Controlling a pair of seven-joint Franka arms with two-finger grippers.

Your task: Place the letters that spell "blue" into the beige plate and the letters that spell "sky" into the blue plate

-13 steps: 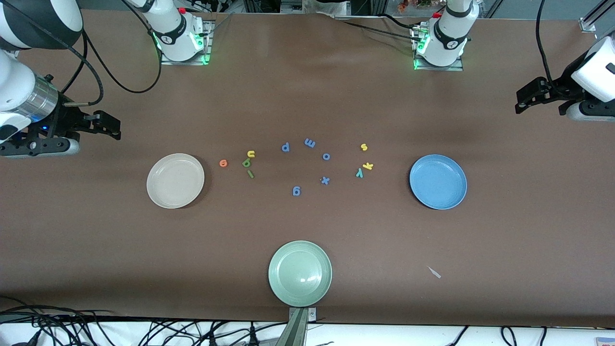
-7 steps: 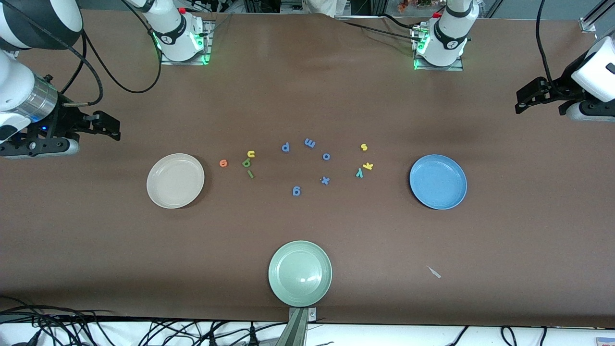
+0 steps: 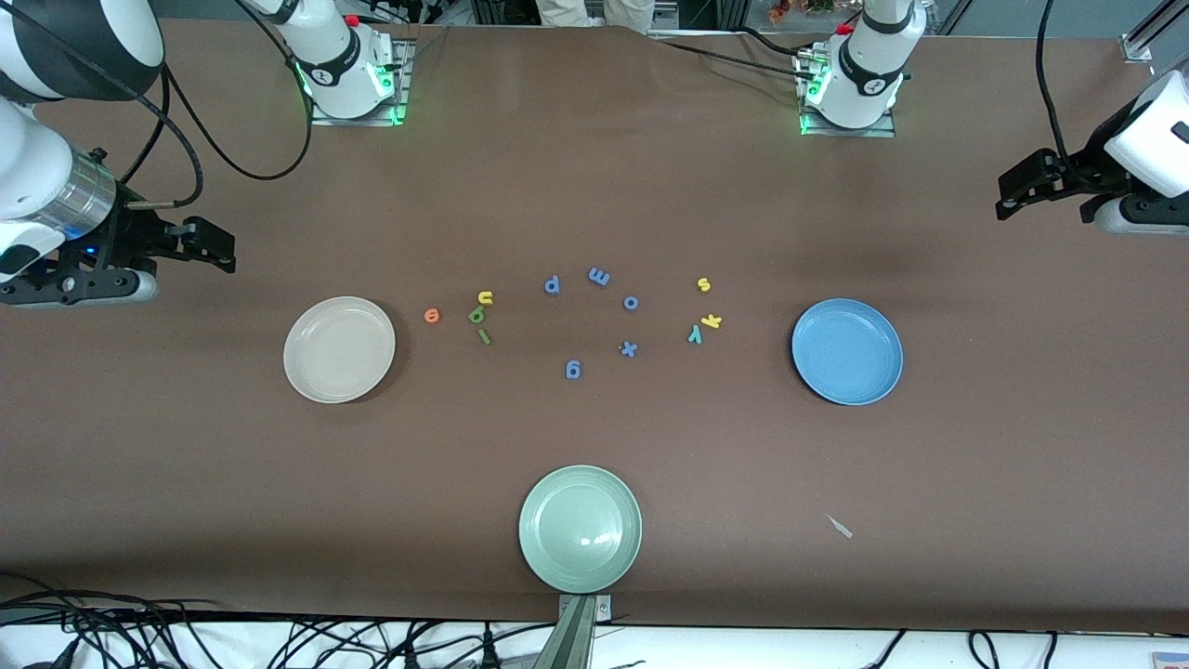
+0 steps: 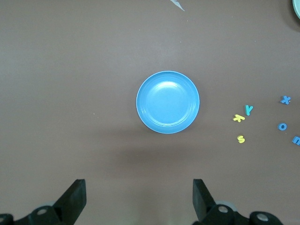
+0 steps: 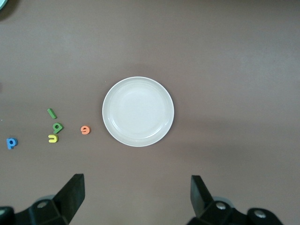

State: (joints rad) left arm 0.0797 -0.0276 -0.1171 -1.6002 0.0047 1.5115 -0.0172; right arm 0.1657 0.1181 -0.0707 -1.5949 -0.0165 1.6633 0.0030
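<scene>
The beige plate (image 3: 339, 349) (image 5: 138, 111) lies toward the right arm's end of the table. Beside it lie orange e (image 3: 431, 316) (image 5: 85, 130), green b (image 3: 476, 315), yellow u (image 3: 485, 297) and green l (image 3: 484, 336). The blue plate (image 3: 846, 351) (image 4: 168, 102) lies toward the left arm's end, with yellow s (image 3: 703, 284) (image 4: 241, 138), yellow k (image 3: 711, 321) and teal y (image 3: 695, 335) beside it. Both plates hold nothing. My right gripper (image 3: 209, 246) (image 5: 137, 197) hangs open and empty over bare table. My left gripper (image 3: 1017, 190) (image 4: 139, 199) also hangs open and empty.
Blue-purple letters p (image 3: 552, 284), m (image 3: 599, 276), o (image 3: 631, 302), x (image 3: 629, 349) and g (image 3: 573, 370) lie between the two groups. A pale green plate (image 3: 581, 529) sits at the table edge nearest the front camera. A small grey scrap (image 3: 840, 526) lies beside it.
The right arm's hand has shifted very slightly. The letters, the plates and the left arm have not moved.
</scene>
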